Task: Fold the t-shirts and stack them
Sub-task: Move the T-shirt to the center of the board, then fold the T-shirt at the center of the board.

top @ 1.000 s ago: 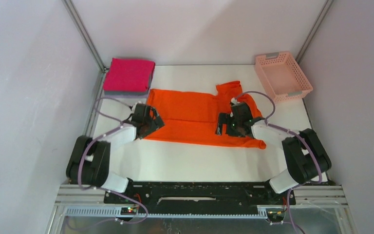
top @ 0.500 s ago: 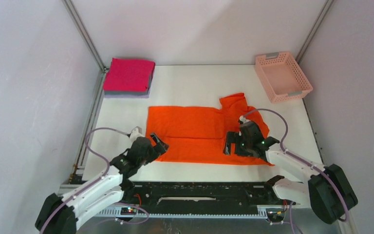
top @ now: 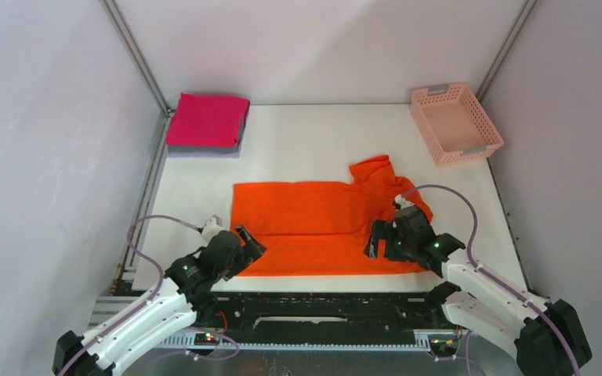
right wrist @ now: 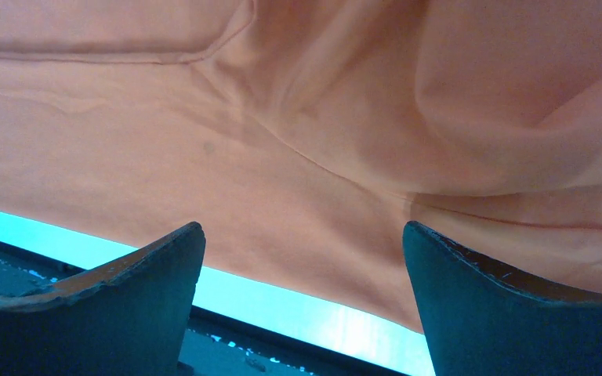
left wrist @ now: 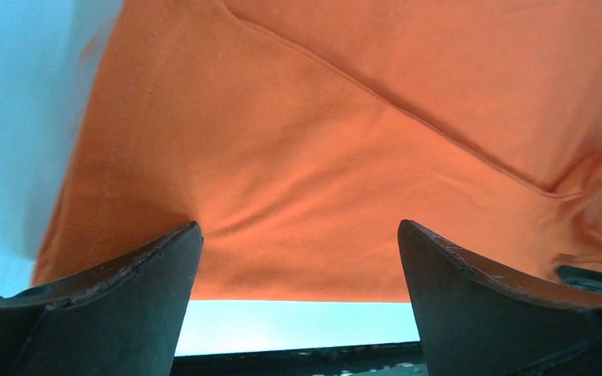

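Looking down from overhead, the orange tee (top: 313,227) lies spread on the bench (top: 321,133), long axis left-right, near hem facing both arms. Left wrist cam: left pincer (left wrist: 298,235) gaping wide, hem just ahead. Right wrist cam: right pincer (right wrist: 304,235) likewise wide, empty.

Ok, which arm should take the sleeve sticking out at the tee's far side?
Right. The right gripper, open, hangs over the tee's near right end, by the sleeve; the left gripper is at the opposite near corner.
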You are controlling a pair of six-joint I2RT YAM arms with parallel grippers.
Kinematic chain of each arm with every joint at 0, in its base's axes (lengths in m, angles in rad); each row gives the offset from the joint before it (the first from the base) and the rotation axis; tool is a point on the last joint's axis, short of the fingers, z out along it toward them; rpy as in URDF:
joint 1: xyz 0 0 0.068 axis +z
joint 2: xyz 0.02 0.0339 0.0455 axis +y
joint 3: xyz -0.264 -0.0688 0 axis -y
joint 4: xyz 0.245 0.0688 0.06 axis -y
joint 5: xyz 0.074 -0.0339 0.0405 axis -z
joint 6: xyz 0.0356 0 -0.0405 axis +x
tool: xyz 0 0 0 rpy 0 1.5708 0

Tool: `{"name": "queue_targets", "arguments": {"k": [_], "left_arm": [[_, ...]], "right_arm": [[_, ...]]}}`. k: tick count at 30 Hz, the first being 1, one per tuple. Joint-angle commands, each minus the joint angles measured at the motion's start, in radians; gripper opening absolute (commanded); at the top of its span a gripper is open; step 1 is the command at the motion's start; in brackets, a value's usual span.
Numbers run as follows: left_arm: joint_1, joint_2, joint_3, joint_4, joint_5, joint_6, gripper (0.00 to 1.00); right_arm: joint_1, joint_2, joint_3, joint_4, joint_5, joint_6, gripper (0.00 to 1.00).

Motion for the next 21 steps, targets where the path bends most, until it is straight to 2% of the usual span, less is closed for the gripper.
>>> {"name": "queue_targets", "arguments": {"k": [1,7,10,14,16,21], "left_arm": [[-0.008,0.082,0.135,-0.089,-0.096,0.114,1.00],[0.025,0.247,0.384,-0.065,-0.266,0.245,1.00],[0.149,0.346,0.447,0.049,-0.208,0.354,1.00],[0.355,0.547,0.519,0.211,-0.119,0.459,1.00],[0.418,0.658,0.569,0.261,-0.103,0.487,1.00],[0.537,0.937,0.692,0.383,0.000,0.504,0.99]], "right_arm": [[0.003,-0.067,0.065,0.011,0.032,-0.013,1.00],[-0.044,-0.121,0.131,0.124,0.115,0.000,1.00],[-0.121,-0.114,0.132,0.206,0.091,0.014,1.00],[-0.274,-0.051,0.133,0.315,-0.051,0.018,1.00],[-0.325,-0.012,0.133,0.368,-0.124,0.014,1.00],[-0.352,0.067,0.133,0.443,-0.189,-0.006,0.99]]}}
